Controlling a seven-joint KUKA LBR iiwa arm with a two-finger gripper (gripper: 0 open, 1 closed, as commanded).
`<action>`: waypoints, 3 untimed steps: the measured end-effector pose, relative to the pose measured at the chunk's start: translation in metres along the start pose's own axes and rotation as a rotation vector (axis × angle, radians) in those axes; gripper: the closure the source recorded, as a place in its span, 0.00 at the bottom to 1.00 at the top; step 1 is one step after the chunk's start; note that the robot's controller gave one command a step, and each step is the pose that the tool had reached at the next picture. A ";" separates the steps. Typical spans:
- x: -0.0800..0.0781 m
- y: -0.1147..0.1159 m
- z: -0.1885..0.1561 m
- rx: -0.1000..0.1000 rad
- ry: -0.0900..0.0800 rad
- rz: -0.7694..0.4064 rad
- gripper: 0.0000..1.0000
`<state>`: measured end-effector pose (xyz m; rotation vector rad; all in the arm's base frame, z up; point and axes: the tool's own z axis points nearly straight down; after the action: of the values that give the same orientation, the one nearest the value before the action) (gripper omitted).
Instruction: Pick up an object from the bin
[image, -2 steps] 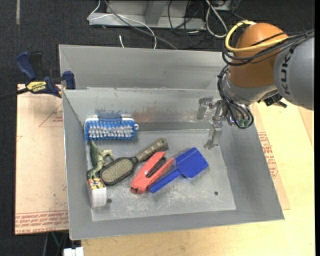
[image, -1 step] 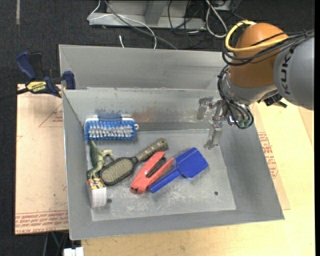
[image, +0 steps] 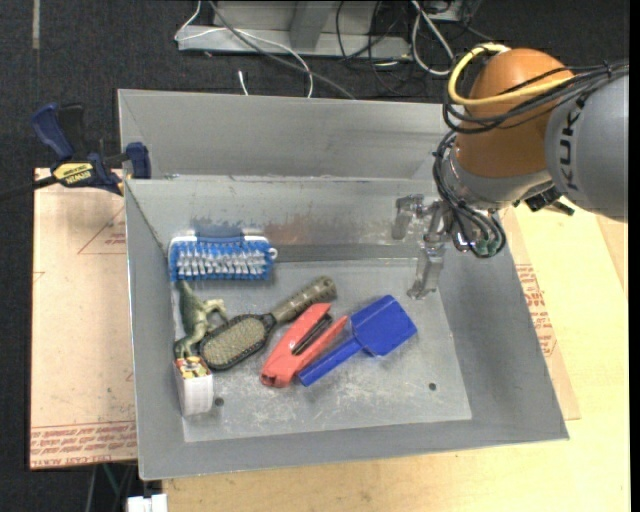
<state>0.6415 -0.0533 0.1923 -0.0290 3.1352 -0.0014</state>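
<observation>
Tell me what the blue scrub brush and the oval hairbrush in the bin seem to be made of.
Blue scrub brush: likely moulded plastic, evenly coloured, slightly glossy; pale bristles look synthetic. Oval hairbrush: dark matte pad, perhaps rubber or plastic; brownish handle with dull sheen, plastic or metal, unclear.

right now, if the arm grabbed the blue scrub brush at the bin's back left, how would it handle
The blue scrub brush looks like rigid plastic, so probably stiff and light. Its bristles would likely give, so a grip there may slip. Blocky and long, it seems unlikely to roll.
</observation>
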 end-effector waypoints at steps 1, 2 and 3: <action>0.018 0.019 0.099 -0.002 -0.001 0.305 0.00; 0.003 0.021 0.099 0.000 -0.005 -0.084 0.00; -0.010 0.048 0.114 -0.003 -0.002 0.066 0.00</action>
<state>0.6511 -0.0049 0.0780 0.0749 3.1326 0.0031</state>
